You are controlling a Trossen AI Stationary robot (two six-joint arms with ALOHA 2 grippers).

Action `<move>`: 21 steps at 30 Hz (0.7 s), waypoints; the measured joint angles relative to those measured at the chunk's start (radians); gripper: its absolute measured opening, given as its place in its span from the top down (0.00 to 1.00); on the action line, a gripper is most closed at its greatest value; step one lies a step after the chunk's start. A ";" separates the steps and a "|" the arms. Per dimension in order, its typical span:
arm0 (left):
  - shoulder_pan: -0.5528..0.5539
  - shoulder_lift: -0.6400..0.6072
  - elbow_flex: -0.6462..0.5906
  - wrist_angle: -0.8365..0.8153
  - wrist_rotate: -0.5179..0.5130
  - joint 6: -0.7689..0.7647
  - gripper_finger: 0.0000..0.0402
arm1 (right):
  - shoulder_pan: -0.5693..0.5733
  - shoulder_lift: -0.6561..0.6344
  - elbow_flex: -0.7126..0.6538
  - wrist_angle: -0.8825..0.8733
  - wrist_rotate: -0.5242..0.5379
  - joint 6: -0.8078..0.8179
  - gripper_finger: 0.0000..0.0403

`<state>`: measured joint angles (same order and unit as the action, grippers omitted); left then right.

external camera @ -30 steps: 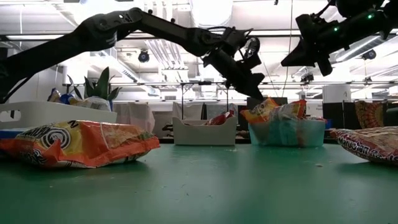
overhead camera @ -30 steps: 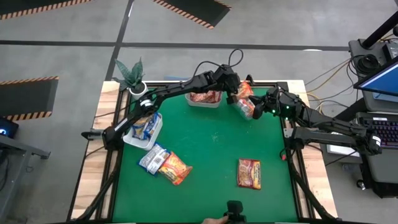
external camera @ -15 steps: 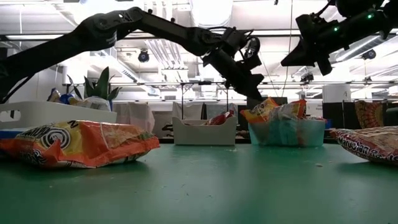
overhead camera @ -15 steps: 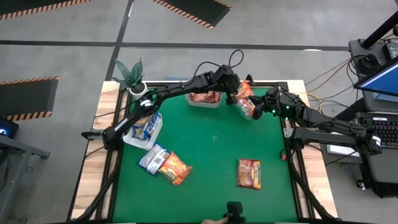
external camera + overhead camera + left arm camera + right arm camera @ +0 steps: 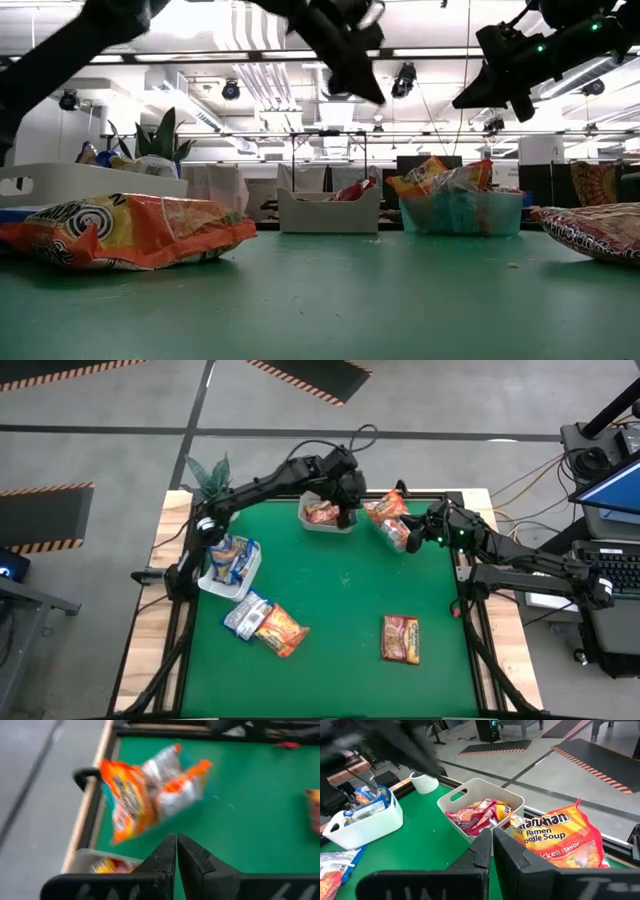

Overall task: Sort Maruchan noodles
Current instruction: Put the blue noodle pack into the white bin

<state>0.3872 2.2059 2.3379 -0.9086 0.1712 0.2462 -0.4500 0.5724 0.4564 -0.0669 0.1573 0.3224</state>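
Note:
Orange Maruchan packets [image 5: 388, 515] stand piled in a clear tub [image 5: 462, 212] near the table's far right; they also show in the left wrist view [image 5: 150, 795] and the right wrist view [image 5: 555, 835]. Dark red packets [image 5: 477, 815] lie in a white tub [image 5: 325, 515] at the far edge. Blue-and-white packets [image 5: 232, 558] fill a white tub on the left. Lying loose on the mat are a blue-and-white packet [image 5: 245, 614], an orange one [image 5: 283, 630] and a dark red one [image 5: 400, 638]. My left gripper [image 5: 176, 847] is shut and empty, high over the red tub [image 5: 355, 70]. My right gripper [image 5: 491, 840] is shut, raised beside the orange pile [image 5: 490, 85].
A potted plant [image 5: 212, 480] stands at the far left corner, just off the green mat. The mat's middle [image 5: 340, 585] is bare between the tubs and the loose packets. Wooden borders and a black frame [image 5: 465, 575] edge the table.
My left gripper has come away from the orange packets in the clear tub, risen well above them and swung toward the table's left, ending over the tub of red packets. The orange packets stay in their tub. My right arm has kept still.

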 joint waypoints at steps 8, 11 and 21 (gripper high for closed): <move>-0.046 -0.065 -0.037 -0.206 0.212 0.005 1.00 | 0.000 0.002 0.000 -0.001 -0.009 0.023 0.98; -0.072 -0.094 -0.104 -0.214 0.242 0.006 1.00 | 0.001 0.002 0.000 -0.009 -0.010 0.034 0.98; -0.145 -0.353 -0.558 0.004 0.246 -0.067 1.00 | 0.001 0.021 -0.002 -0.045 -0.056 0.036 0.98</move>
<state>0.2425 1.8530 1.7800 -0.9046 0.4172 0.1795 -0.4492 0.5933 0.4541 -0.1116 0.1017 0.3582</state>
